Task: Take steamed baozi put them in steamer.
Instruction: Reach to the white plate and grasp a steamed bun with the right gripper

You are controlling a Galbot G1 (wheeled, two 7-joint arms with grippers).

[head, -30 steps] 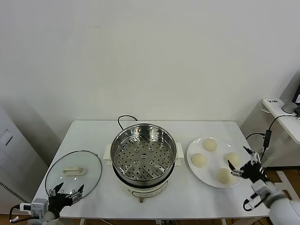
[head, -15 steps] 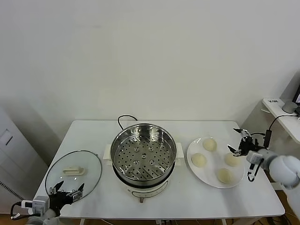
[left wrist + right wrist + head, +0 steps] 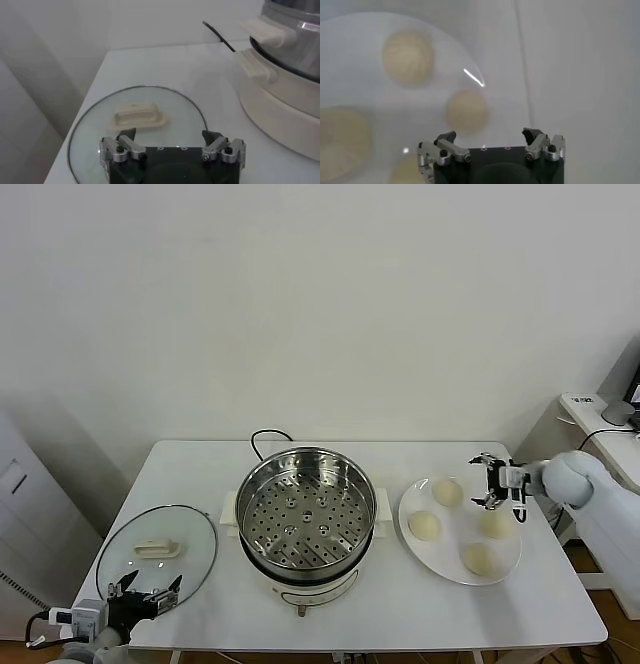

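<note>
While all four buns (image 3: 447,493) sit on the white plate (image 3: 420,546) at the right of the desk (image 3: 200,474), none is in the steamer (image 3: 305,509) yet, whose holed tray stands bare in the middle. The right hand (image 3: 490,481) hovers over the far right part of the plate, between the far bun and the right-hand bun (image 3: 496,524), its fingers spread and pinching nothing. Its wrist view looks straight down on the plate (image 3: 350,65), with one bun (image 3: 466,111) just ahead of the spread fingers (image 3: 442,145). From here, I judge the main risk to be a descent that lands off-centre: a finger could dent the soft bun or nudge it into its neighbour, since they lie close together. Squeezing too hard would squash it. The left hand (image 3: 143,594) waits, also spread, at the near left edge of the desk, over the near rim of the glass lid (image 3: 160,554).
</note>
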